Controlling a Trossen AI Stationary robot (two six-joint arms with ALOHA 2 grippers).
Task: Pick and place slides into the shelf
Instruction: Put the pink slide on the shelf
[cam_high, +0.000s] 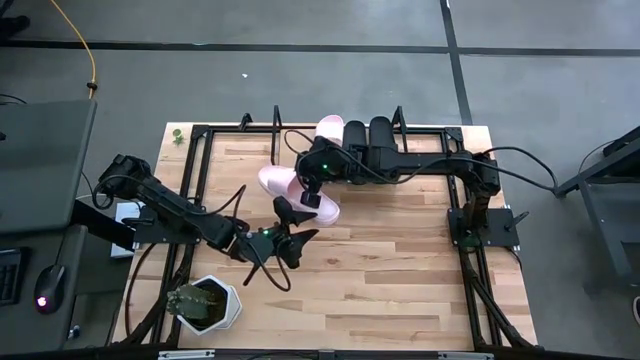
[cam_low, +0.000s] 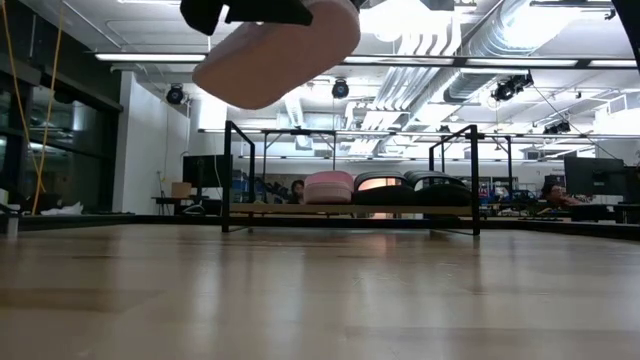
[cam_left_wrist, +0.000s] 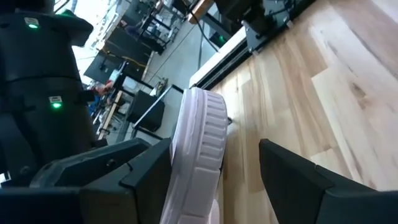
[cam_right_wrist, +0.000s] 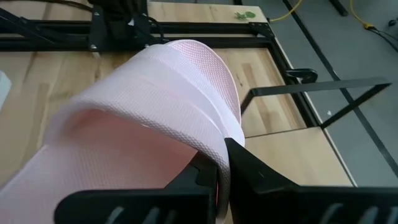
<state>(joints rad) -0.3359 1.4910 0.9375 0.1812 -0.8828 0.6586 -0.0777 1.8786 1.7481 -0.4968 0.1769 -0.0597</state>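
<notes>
High view — pink slides (cam_high: 300, 190): two; black (cam_high: 368, 135): two.

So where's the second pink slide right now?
In the high view, the pink slide is mid-table, lifted off the wood in the shut right gripper, just in front of the shelf; the open left gripper is beside it.

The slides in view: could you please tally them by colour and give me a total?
Pink slides: 2, one on the shelf at, one held by the right gripper at.
Black slides: 2, both on the shelf, at and.
Total: 4 slides.
</notes>
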